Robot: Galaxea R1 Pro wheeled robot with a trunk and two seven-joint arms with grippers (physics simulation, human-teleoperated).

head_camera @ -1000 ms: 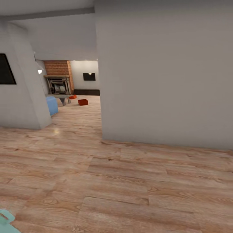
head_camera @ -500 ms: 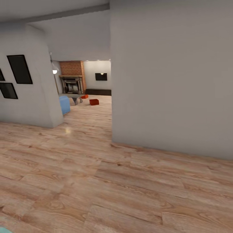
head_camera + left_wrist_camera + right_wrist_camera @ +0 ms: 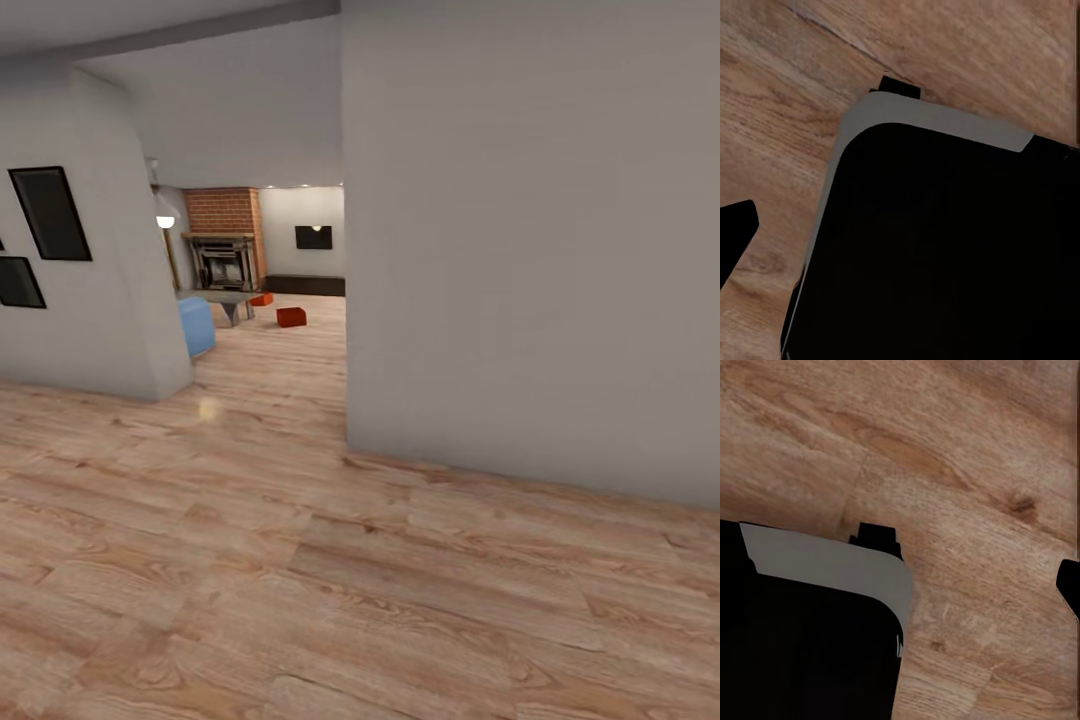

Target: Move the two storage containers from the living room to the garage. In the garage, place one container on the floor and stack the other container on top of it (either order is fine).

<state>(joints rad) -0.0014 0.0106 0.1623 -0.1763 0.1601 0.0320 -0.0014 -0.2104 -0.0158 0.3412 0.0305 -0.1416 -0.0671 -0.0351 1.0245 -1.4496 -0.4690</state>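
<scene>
Down the hallway, approach leg: base en route to the living room, nothing picked up yet.

Grey wall (image 3: 530, 250) blocks the right side; wood-plank floor (image 3: 300, 560) runs through the opening to the brick fireplace (image 3: 222, 212), blue sofa (image 3: 197, 325) and counter (image 3: 222, 298). Both storage containers sit on that far floor, well apart from the robot: nearer one (image 3: 291, 316), farther one (image 3: 262, 298) just beside the counter. Wrist views show dark robot body over planks; tool state, either arm: cannot tell. Judgement: next move needs driving through the opening, clear of the wall corner.

Grey wall corner (image 3: 520, 250), black picture frames (image 3: 48, 213), brick fireplace (image 3: 222, 240), blue sofa (image 3: 196, 325), glass table (image 3: 222, 298) beyond.
</scene>
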